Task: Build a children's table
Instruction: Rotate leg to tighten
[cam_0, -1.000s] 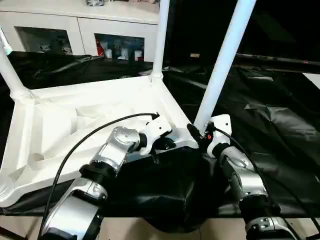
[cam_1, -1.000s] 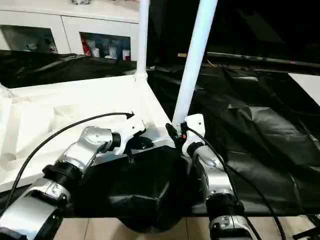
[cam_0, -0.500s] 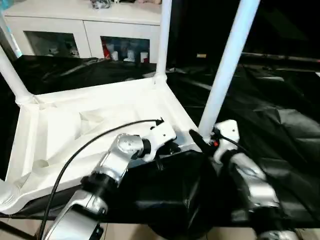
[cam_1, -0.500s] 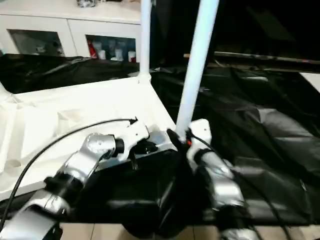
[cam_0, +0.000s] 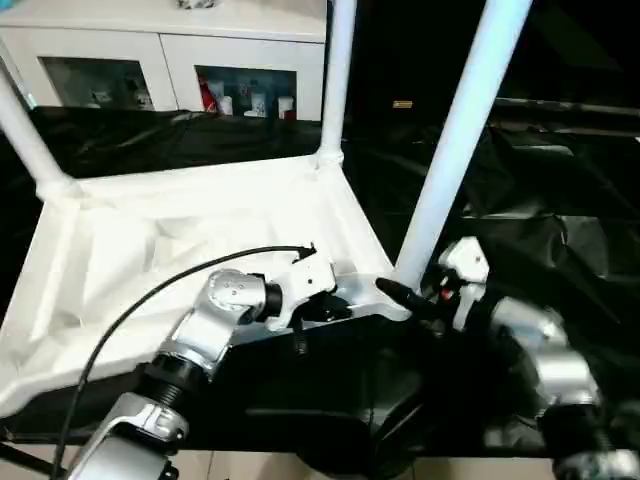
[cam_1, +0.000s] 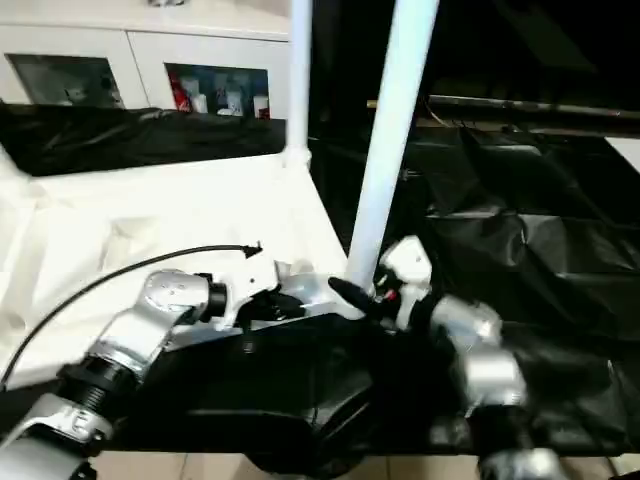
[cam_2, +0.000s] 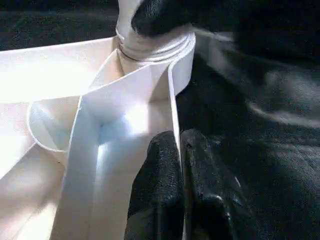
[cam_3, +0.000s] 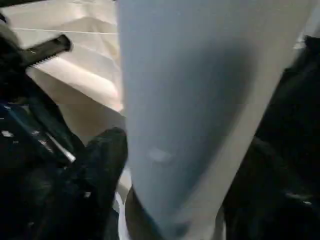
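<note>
The children's table lies upside down: its white tabletop (cam_0: 180, 235) rests on the black cloth with the ribbed underside up. Three white legs stand in its corner sockets: near right (cam_0: 460, 140), far right (cam_0: 336, 80) and far left (cam_0: 25, 130). My left gripper (cam_2: 178, 137) is shut on the tabletop's near rim (cam_2: 172, 100), pinching the thin wall beside the near right socket. My right gripper (cam_0: 405, 292) sits at the base of the near right leg (cam_3: 200, 100). It is open, with one finger (cam_3: 105, 160) on each side of the tube.
The black-draped work table (cam_0: 560, 200) stretches to the right and behind. White cabinets (cam_0: 130, 70) with glass doors stand at the back. A black cable (cam_0: 150, 300) loops over my left forearm. The table's near edge runs just below both arms.
My right gripper's fingers have spread apart around the near right leg, and that forearm has shifted a little to the right. The left gripper keeps its hold on the rim. The camera has moved.
</note>
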